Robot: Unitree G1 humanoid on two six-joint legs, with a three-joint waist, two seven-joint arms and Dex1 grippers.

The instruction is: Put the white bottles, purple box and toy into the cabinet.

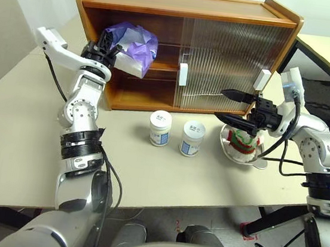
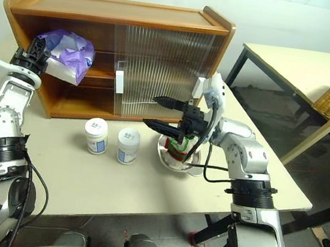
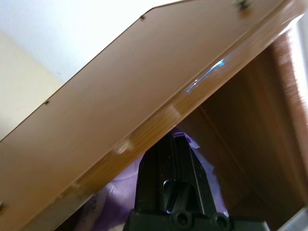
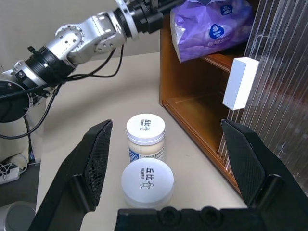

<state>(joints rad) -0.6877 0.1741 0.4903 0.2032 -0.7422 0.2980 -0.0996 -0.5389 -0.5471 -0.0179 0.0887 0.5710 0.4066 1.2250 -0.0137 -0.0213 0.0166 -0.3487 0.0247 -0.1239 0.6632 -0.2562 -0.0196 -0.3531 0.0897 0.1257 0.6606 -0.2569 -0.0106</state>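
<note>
I have the left gripper clamped shut on the purple box, holding it at the open left side of the cabinet, level with the upper shelf. The box sits partly inside the opening; whether it rests on the shelf board I cannot tell (the wrist camera mostly gives me the cabinet's side wall and a bit of purple plastic behind the closed fingers).

My right gripper points toward the robot's left with its fingers spread wide and nothing between them. It hangs just above the toy, which sits in a steel bowl on the table in front of the cabinet's right sliding door.

The two white bottles stand upright side by side on the table, just in front of the cabinet, between the open left half and the bowl. Both lids are on.
</note>
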